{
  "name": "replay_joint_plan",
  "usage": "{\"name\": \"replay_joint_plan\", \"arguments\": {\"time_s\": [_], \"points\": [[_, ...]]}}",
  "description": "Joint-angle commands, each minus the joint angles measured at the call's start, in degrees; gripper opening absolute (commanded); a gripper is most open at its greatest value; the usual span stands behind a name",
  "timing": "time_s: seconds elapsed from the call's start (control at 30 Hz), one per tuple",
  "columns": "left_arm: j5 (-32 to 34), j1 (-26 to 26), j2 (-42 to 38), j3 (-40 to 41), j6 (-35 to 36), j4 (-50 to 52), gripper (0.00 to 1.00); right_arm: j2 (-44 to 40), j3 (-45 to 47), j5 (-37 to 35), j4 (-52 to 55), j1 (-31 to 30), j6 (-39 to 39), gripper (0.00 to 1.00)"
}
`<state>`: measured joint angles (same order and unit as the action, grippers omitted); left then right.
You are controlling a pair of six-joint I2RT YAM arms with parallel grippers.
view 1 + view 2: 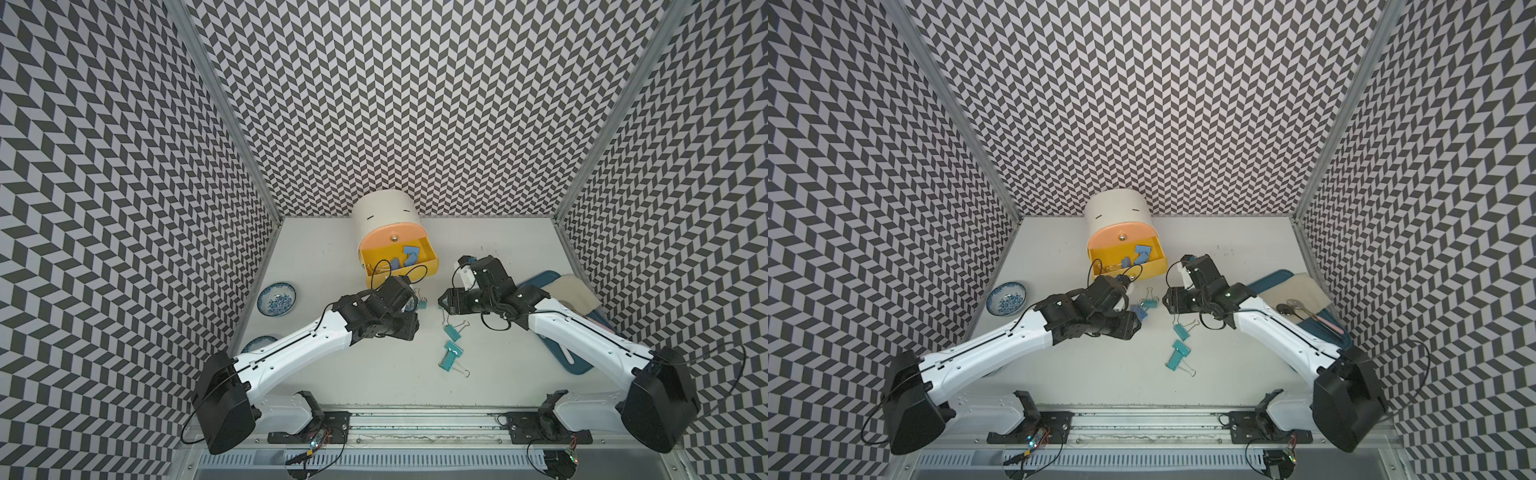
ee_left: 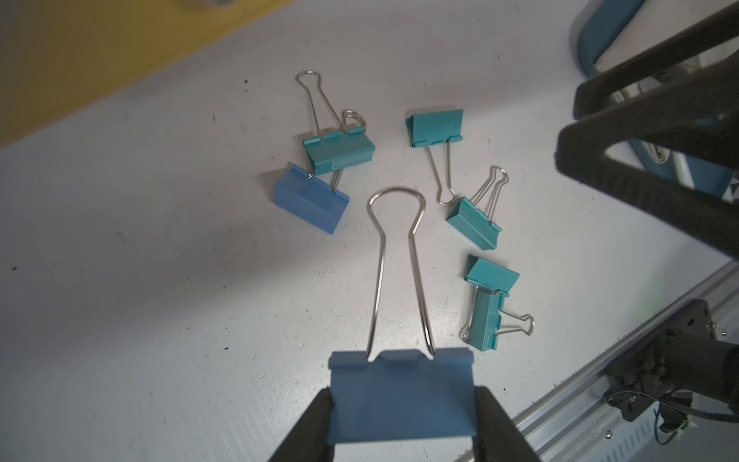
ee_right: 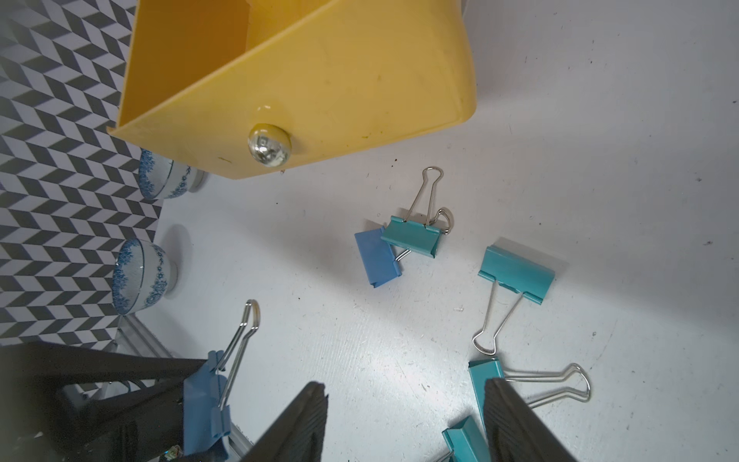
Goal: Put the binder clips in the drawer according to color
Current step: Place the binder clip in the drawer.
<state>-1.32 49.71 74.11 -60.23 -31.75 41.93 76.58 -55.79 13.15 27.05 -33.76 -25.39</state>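
Over at the left, the left gripper (image 2: 404,396) pinches a blue binder clip (image 2: 400,372) by its body. Behind it the yellow drawer (image 1: 430,266) stands pulled out (several blue clips (image 1: 411,250) lie inside). A loose blue clip (image 2: 310,200) and some teal clips (image 2: 474,224) lie on the table (image 1: 332,374) before the drawer; the right gripper (image 3: 406,390) hovers near them, jaws apart and empty.
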Motion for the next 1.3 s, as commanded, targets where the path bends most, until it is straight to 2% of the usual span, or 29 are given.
{"name": "replay_joint_plan", "arguments": {"time_s": [0.0, 0.2, 0.53, 0.83, 1.27], "points": [[-1.04, -0.88, -1.57, -3.21, 1.81, 1.41, 0.39, -0.19, -0.15, 2.75, -3.23, 1.38, -0.89, 0.66], [-1.69, -4.14, -1.88, -7.80, 3.49, 2.52, 0.39, -0.36, -0.52, 3.20, -3.16, 2.33, -0.69, 0.66], [-3.72, -14.33, 0.62, -15.07, 8.06, 2.59, 0.39, -0.07, -2.29, 2.94, -2.85, 2.47, -0.21, 0.66], [-3.17, -21.78, 3.37, -17.04, 10.46, 0.36, 0.39, -0.16, -3.75, 2.02, -2.01, 2.64, 0.07, 0.66], [-2.07, -23.54, 8.05, -18.16, 12.48, -2.28, 0.40, 0.32, -5.34, 1.40, -0.95, 3.16, 0.83, 0.66]]}}
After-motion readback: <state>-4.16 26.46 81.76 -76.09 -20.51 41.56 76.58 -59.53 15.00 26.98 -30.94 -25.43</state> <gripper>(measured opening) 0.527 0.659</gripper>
